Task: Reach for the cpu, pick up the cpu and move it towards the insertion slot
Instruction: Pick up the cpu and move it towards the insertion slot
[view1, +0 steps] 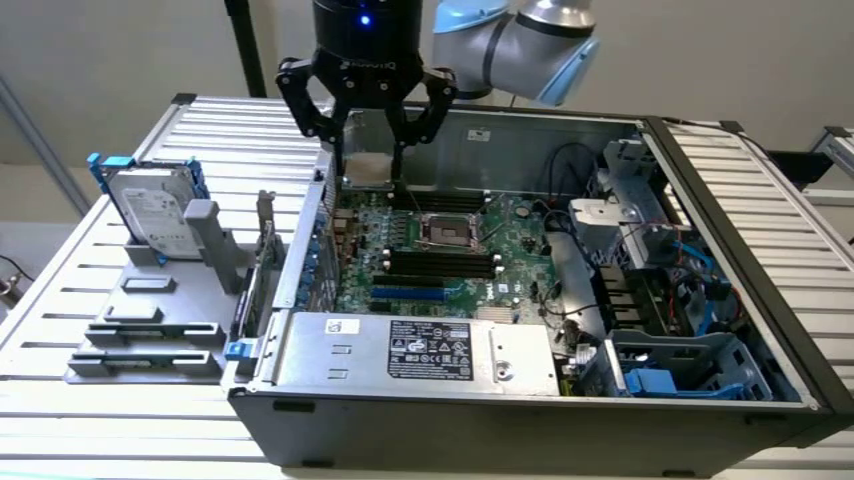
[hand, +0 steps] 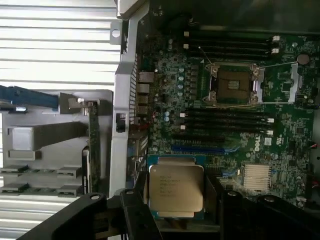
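My gripper is shut on the cpu, a small silver square chip with a pale rim, which it holds in the air over the open computer case, left of the exterior view's centre. In the wrist view the cpu sits flat between two dark fingers, with printed text on its metal top. The insertion slot is a square socket with a shiny frame and a dark centre on the green motherboard, lower than the chip and towards the exterior view's right. The wrist view shows the same insertion slot uncovered.
Long black memory slots and a blue card slot lie near the socket. A power supply fills the case front. Cables and drive bays crowd the right. Outside the case, a hard drive with blue brackets stands on a grey fixture.
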